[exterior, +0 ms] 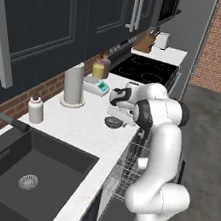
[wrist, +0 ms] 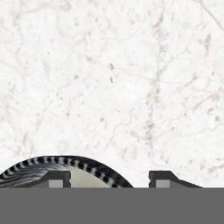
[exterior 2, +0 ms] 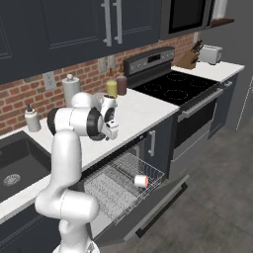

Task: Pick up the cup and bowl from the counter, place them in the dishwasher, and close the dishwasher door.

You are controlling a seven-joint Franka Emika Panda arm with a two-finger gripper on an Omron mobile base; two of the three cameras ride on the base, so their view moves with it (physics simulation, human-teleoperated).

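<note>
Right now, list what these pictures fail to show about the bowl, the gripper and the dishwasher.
- Bowl: left base view, arm covers its upper part; hand view, bottom edge cuts it.
- Gripper: hand view, whether the fingers touch the rim is unclear.
- Dishwasher: right base view, arm hides the rack's left; cup is small.

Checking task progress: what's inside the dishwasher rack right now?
The cup lies on its side in the dishwasher wire rack, near the front. No bowl in there. The rack's left rear is covered by the arm.
</note>
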